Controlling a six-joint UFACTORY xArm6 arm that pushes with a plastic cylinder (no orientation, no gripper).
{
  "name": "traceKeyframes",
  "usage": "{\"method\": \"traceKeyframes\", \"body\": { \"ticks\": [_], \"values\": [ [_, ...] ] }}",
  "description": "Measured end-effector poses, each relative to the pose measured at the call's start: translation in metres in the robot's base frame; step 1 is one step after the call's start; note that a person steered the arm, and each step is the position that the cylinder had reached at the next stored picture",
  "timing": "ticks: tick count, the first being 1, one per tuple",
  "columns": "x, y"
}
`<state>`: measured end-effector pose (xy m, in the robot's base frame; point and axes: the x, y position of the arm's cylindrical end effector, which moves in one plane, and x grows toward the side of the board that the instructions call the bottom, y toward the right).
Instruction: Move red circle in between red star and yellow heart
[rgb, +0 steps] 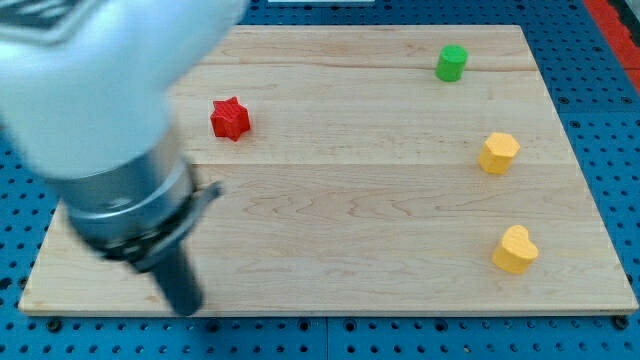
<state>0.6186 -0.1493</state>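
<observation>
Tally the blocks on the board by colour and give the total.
Red: 1, the red star
Green: 1, the green cylinder
Yellow: 2, the yellow hexagon and the yellow heart
Total: 4. No red circle shows.

Arm (100, 80) fills the view's upper left, big pale grey blurred housing coming in from the top-left corner. Below it a darker metallic collar with a small tab sticking out toward the view's right. Dark rod drops from the collar, slanting slightly toward the view's right. My tip (187, 308) sits near the view's bottom left (rod end looks blurred, contact with the surface hard to judge).
</observation>
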Motion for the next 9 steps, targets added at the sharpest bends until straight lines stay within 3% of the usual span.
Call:
{"method": "traceKeyframes", "body": {
  "ticks": [1,3,5,6,9],
  "values": [
    [-0.001,-0.047],
    [-0.047,-0.063],
    [-0.091,-0.009],
    [-0.096,0.061],
    [-0.097,0.143]
  ]
}}
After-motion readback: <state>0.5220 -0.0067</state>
